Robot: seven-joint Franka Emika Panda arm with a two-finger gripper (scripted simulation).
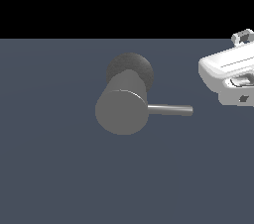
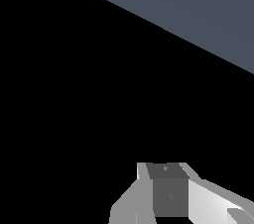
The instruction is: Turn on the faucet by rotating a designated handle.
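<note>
The faucet (image 1: pixel 121 111) is a thick grey cylinder with its flat round end facing the exterior view, sticking out from a darker round base (image 1: pixel 130 67) behind it. The handle (image 1: pixel 169 110) is a thin grey rod sticking out level from the cylinder toward the exterior view's right. My white gripper (image 1: pixel 237 88) is at the exterior view's right edge, a little above the rod's free end and apart from it, touching nothing. The wrist view shows only a white and grey finger part (image 2: pixel 168 193); the faucet and handle are out of that view. The jaws' opening does not show.
A plain blue-grey floor (image 1: pixel 59 168) lies under everything and shows as a wedge in the wrist view (image 2: pixel 198 5). Beyond its far edge there is only black. No other objects are in view.
</note>
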